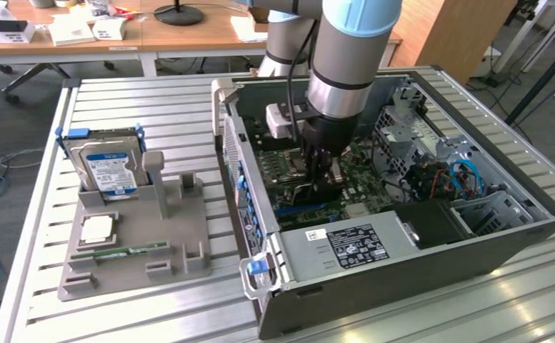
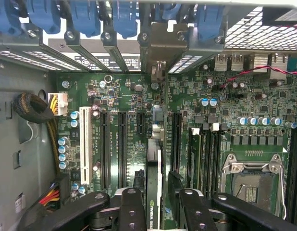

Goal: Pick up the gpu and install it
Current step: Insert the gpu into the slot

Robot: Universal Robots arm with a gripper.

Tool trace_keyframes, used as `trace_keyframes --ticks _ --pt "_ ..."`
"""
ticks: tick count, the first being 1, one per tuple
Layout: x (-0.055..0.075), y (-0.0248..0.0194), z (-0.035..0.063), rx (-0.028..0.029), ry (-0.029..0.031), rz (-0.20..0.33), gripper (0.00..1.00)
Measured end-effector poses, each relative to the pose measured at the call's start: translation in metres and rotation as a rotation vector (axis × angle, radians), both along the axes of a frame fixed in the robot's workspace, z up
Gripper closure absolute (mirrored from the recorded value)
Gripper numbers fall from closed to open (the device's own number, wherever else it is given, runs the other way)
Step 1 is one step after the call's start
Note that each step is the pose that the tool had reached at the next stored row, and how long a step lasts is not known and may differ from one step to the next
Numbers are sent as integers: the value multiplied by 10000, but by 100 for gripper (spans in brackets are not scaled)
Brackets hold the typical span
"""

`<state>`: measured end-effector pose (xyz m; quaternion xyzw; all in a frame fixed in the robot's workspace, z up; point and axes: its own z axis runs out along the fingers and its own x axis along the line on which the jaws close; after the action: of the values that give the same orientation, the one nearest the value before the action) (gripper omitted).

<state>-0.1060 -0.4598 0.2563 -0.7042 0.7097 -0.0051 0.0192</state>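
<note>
My gripper (image 1: pixel 323 170) is down inside the open computer case (image 1: pixel 506 236), over the green motherboard (image 1: pixel 358 175). In the wrist view its black fingers (image 2: pixel 131 211) are part open on either side of the gpu (image 2: pixel 153 192). The card shows edge-on as a thin dark strip with an NVIDIA label. It runs along the motherboard (image 2: pixel 235 106) between the black expansion slots (image 2: pixel 122 144), and its silver bracket (image 2: pixel 163 45) stands at the rear slot openings with the blue latches. In the exterior view the gpu (image 1: pixel 308 191) is a dark piece low under the fingers. Whether it is seated in a slot I cannot tell.
A grey fixture tray (image 1: pixel 186 229) on the exterior view's left holds a silver hard drive (image 1: pixel 111 168), a square processor (image 1: pixel 97 229) and a green memory stick (image 1: pixel 115 251). Power supply (image 1: pixel 353 246), drive cage (image 1: pixel 491 211) and cables crowd the case. An open CPU socket (image 2: pixel 252 185) lies beside the gripper.
</note>
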Motion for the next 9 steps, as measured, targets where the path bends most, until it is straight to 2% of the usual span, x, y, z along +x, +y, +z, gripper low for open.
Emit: trace_keyframes --ticks 9 --pt "0 0 162 -35 0 0 66"
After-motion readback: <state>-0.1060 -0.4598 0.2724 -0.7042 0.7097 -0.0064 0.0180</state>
